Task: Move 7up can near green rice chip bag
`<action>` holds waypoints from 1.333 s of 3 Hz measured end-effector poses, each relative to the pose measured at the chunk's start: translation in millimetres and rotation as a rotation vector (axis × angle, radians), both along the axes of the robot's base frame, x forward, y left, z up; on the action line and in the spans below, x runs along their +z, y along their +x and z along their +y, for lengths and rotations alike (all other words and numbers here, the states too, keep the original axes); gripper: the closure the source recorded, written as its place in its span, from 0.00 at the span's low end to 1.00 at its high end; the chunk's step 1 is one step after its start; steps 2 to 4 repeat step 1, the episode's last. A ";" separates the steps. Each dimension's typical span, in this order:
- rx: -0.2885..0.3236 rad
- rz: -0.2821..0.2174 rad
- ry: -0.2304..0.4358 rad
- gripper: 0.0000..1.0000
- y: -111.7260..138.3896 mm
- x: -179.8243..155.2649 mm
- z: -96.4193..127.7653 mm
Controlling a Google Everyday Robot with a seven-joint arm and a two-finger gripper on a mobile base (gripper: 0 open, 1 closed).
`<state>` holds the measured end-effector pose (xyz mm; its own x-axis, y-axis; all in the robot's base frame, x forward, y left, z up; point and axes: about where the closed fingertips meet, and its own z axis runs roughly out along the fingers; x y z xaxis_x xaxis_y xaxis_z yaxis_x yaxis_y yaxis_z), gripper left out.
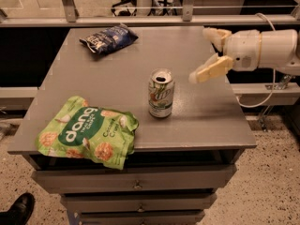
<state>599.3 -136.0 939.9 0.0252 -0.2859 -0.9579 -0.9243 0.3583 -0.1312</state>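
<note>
The 7up can (161, 93) stands upright near the middle of the grey table (197, 116), silver-white with a green logo. The green rice chip bag (87, 131) lies flat at the table's front left corner, a short gap left of the can. My gripper (206, 53) is open and empty, above the table's right side, up and to the right of the can and apart from it. Its two cream fingers (209, 70) are spread wide.
A dark blue snack bag (108, 38) lies at the back left of the table. Drawers (136, 184) sit under the tabletop. A rail (140, 18) runs behind the table. A black shoe (16, 209) shows at the bottom left on the floor.
</note>
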 end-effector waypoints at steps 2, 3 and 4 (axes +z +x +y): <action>-0.008 -0.020 0.006 0.00 2.0 11.1 -3.0; -0.008 -0.020 0.006 0.00 2.0 11.1 -3.0; -0.008 -0.020 0.006 0.00 2.0 11.1 -3.0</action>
